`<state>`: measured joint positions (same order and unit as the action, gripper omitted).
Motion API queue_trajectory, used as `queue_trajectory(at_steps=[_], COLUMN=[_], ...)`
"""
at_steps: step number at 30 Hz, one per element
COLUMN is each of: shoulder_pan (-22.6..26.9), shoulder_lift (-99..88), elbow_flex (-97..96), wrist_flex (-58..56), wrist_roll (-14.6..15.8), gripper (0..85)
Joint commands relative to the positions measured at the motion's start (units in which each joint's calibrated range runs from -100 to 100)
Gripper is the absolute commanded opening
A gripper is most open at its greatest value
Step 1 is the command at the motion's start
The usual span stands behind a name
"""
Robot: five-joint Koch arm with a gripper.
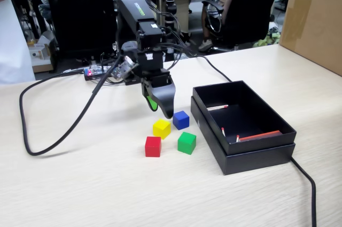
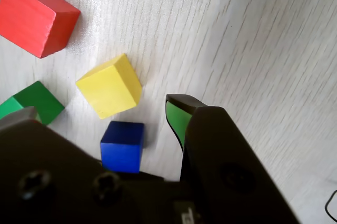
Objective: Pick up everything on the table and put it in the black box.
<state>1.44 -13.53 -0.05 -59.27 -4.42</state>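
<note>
The black hobby arm's tool [image 1: 162,108] is being held just above the pale wood-grain bench [image 1: 80,184], behind the cluster of cubes in the fixed view; nothing is being gripped between its jaws; whether the jaws are parted or closed cannot be told, since only one green-lined tip is being shown clearly in the wrist view [image 2: 176,116] and the two jaws are overlapping in the fixed view.

Four small solid cubes are being seen on the bench, left of the box in the fixed view, all apart from one another; the small blue cube [image 1: 180,120] is lying nearest the tool tip and nearest the box; the small yellow cube [image 1: 161,128] is lying just beside it to the left; the small red cube [image 1: 153,146] and the small green cube [image 1: 186,142] are lying in front, toward the camera. In the wrist view the blue cube [image 2: 122,146] is being shown just left of the green-lined tip, the yellow cube [image 2: 109,86] above it, the red cube [image 2: 37,17] at the upper left, and the green cube [image 2: 32,103] at the left edge, partly hidden by the tool body.

The shallow rectangular matte black cardboard box [image 1: 256,155] is resting open on the bench to the right; no cube is lying in it; red-and-white sticks [image 1: 259,135] are lying inside; a thick black cable [image 1: 59,136] is looping across the bench at the left; a big brown cardboard carton [image 1: 315,18] is standing at the far right.
</note>
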Motion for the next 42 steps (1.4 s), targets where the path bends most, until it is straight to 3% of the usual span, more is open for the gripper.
queue_trajectory(at_steps=[1,10,13,16,20,21,27,30,31,34,42], shoulder_pan=[0.2,-0.3,-0.3,-0.3,-0.5,-0.6,0.9,7.5,12.0,14.9,16.1], shoulder_lift=[3.8,14.2,17.9,20.0,18.7,17.5,0.5,-7.1,-2.8,8.7,38.6], elbow_flex=[6.6,11.8,15.1,15.5,17.1,17.2,17.3,29.8,38.6,46.9,57.6], wrist_flex=[-1.7,-2.5,-2.6,-2.6,-2.5,-2.5,-6.3,-11.7,-12.5,-12.8,-14.5], wrist_roll=[-0.6,-0.9,-0.6,-0.6,0.1,0.1,0.0,1.9,3.7,5.6,8.8], gripper=[43.9,40.7,28.1,27.7,3.1,2.1,2.1,2.1,2.1,2.1,6.5])
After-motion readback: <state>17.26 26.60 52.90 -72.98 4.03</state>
